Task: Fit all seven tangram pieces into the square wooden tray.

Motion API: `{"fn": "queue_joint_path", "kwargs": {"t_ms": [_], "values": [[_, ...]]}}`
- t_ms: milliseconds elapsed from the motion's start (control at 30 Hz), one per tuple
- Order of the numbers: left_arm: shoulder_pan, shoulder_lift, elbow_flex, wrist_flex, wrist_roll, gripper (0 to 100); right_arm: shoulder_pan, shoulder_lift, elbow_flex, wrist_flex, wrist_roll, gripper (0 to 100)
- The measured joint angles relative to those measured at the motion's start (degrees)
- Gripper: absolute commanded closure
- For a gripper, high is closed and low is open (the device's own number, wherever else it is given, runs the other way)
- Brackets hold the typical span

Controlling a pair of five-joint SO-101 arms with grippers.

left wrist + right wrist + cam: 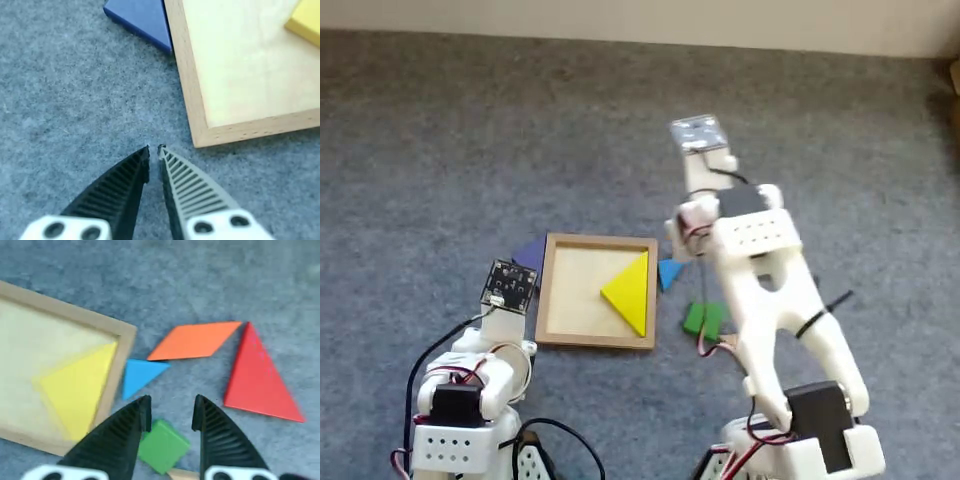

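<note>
My right gripper (171, 402) hovered released over the green square (162, 447), which lay just outside the tray (75, 310) on that arm's side, while my left gripper (154, 149) sat clenched and empty across the tray.

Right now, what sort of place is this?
Probably a tabletop robot workspace set up for a puzzle: grey carpet-like covering, a square wooden tray holding a yellow triangle, a green square loose beside it.

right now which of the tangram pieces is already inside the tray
The yellow triangle; it alone lies inside the wooden tray. The blue triangle, green square, orange piece, red triangle and navy piece lie outside it.
</note>
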Motion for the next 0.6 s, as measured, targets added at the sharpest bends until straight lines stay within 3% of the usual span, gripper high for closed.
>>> {"fn": "queue_joint_path", "kwargs": {"t_ms": [233,600], "values": [[0.0,0.0,0.0,0.0,0.0,95,7.7,2.6,0.0,0.0,8.4,65.7],[0.0,0.0,0.0,0.0,0.0,95,7.8,13.3,0.0,-5.1,21.8,65.6]]}}
